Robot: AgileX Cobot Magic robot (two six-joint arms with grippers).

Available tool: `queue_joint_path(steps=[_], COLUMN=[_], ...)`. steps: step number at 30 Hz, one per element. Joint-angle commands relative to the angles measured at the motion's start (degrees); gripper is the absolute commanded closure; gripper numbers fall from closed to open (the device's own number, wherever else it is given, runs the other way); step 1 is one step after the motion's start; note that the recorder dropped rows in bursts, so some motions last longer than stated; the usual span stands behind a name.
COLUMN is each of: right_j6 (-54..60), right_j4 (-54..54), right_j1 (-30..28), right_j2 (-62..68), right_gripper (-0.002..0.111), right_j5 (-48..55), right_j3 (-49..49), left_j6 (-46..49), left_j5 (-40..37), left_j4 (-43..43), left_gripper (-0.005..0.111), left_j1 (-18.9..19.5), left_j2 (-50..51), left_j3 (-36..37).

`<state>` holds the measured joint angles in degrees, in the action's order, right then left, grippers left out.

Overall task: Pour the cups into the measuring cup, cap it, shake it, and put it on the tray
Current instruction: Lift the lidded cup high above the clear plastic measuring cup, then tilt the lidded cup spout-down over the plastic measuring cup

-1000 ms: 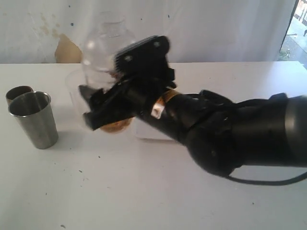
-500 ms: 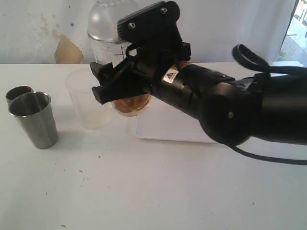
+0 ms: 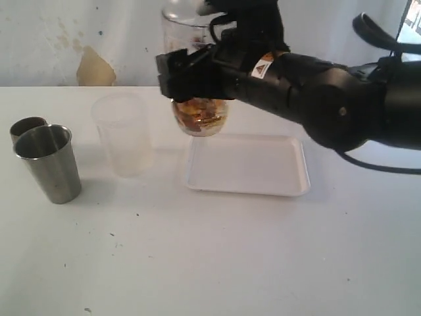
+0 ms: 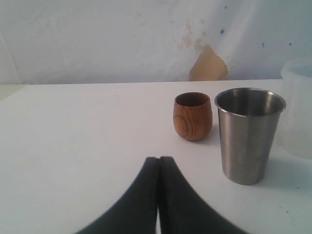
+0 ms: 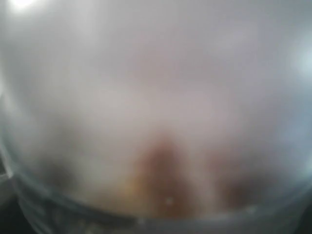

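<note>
The white desk (image 3: 197, 263) carries everything, with open room at the front. The right arm (image 3: 329, 99) reaches in over it, and the right gripper (image 3: 194, 72) is clamped around the middle of the measuring cup (image 3: 199, 124). It holds the cup roughly upright in the air above the back left corner of the tray (image 3: 250, 171), not touching it. I judge that this height suits shaking it or lowering it onto the tray. Amber-brown contents (image 3: 197, 110) sit in the bottom of the cup, so the pouring looks done. Its top runs out of the picture, so I cannot tell whether it is capped. The frosted cup (image 3: 123, 135) stands just left of the tray. Further left are the steel tumbler (image 3: 47, 163) and, close behind it, a small wooden cup (image 4: 193, 116), both set aside. The left gripper (image 4: 158, 195) is pressed closed on nothing, low and facing them, out of the way
</note>
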<state>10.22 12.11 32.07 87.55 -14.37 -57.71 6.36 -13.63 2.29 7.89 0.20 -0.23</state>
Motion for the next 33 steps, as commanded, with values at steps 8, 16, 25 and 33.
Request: queue_joint_path(steps=[8,16,25,33], right_j6=[26.01,45.63,71.03,98.94], right_j4=[7.46,13.34,13.96,27.75], right_j1=[-8.13,-8.13,-6.94,-6.44], right_j2=[12.92,20.89,25.76,30.7], right_gripper=[0.108,0.108,0.108,0.108], right_j5=[2.81,3.69,-2.83,-7.57], right_j3=[-8.04,-19.33,-23.25,-27.12], left_j6=[-0.08,-0.08,-0.08,-0.08], left_j5=[0.26,0.26,0.26,0.26], left_j4=[-0.2,-0.2,-0.2,-0.2], left_gripper=[0.107,0.107,0.107,0.107], left_j1=[-0.01,-0.01,-0.01,-0.01], left_j2=[-0.2,-0.2,-0.2,-0.2], left_j3=[0.23,0.23,0.23,0.23])
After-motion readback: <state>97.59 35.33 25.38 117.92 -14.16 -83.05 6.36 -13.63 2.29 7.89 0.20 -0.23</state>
